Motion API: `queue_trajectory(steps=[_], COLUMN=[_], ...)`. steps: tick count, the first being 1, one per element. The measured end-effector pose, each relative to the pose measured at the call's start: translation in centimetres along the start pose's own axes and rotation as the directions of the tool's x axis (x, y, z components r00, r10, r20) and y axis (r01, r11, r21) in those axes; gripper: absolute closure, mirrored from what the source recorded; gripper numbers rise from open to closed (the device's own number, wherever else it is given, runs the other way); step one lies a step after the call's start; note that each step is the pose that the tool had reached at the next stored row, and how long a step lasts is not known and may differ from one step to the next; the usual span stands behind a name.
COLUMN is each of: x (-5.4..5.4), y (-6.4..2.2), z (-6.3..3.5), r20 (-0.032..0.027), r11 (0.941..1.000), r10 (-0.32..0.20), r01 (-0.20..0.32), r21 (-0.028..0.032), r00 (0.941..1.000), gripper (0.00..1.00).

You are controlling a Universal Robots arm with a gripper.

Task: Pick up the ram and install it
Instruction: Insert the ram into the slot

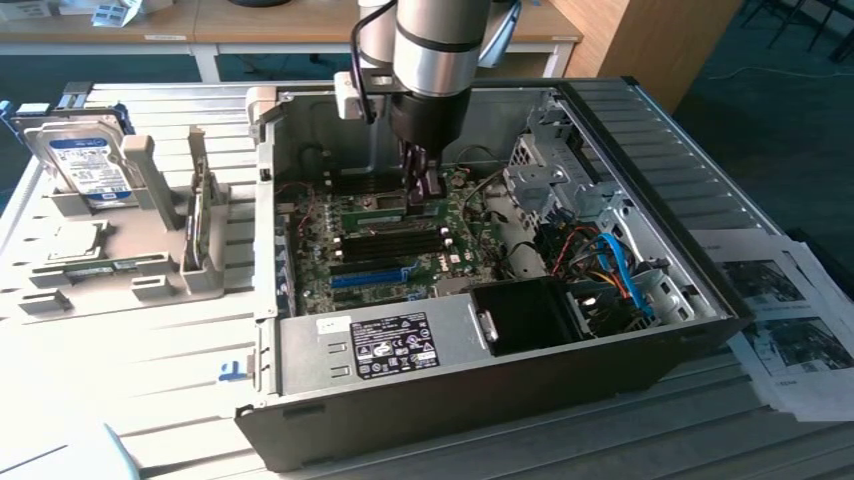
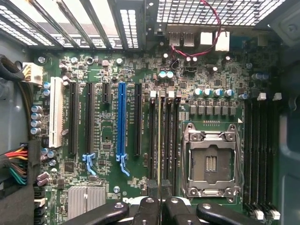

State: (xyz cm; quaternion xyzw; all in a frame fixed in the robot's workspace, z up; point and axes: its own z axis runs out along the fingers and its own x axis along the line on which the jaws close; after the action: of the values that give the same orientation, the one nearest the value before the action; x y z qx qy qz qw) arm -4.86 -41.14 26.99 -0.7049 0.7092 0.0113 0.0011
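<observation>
An open computer case [image 1: 441, 400] is seated on the slatted surface [image 1: 134, 380], with the motherboard [image 2: 140, 70] exposed inside. The hand [image 1: 426, 195] is positioned inside the case, pinched on the ram [image 2: 159, 140], which is held edge-on over the memory slots [image 2: 168, 140] beside the processor socket [image 2: 211, 161]. A hard drive [image 1: 88, 160] is racked farther back, at the exterior view's left.

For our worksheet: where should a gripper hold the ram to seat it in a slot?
Likely pinch the ram across its flat faces at the top edge, from above: it is thin, on edge, parallel to the slots. The gripper holds it so.
</observation>
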Motion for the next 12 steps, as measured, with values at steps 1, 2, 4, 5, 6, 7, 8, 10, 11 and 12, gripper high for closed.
queue_trajectory(steps=[1,2,4,5,6,7,8,10,11,12], x=[0.0,0.01,0.01,0.01,0.01,0.01,0.01,0.01,0.02,0.01], y=[0.0,-0.01,-0.01,-0.01,-0.01,-0.01,-0.01,-0.01,-0.04,-0.09], z=[0.16,0.32,0.63,0.73,0.75,0.75,0.75,0.75,0.75,0.76], r20=[-0.0001,0.0,0.0,0.0,-0.0001,-0.0001,-0.0001,-0.0002,-0.0001,0.0], r11=[1.0,1.0,1.0,1.0,1.0,1.0,1.0,1.0,1.0,1.0], r10=[0.0,0.0,0.0,0.0,0.0,0.0,0.0,0.0,0.0,0.0], r01=[0.0,0.0,0.0,0.0,0.0,0.0,0.0,0.0,0.0,0.0], r21=[0.0,-0.0001,0.0,0.0,-0.0001,-0.0001,-0.0001,-0.0001,-0.0001,0.0], r00=[1.0,1.0,1.0,1.0,1.0,1.0,1.0,1.0,1.0,1.0], gripper=[0.88,0.88,0.88,0.88,0.88,0.88,0.88,0.88,0.88,0.88])
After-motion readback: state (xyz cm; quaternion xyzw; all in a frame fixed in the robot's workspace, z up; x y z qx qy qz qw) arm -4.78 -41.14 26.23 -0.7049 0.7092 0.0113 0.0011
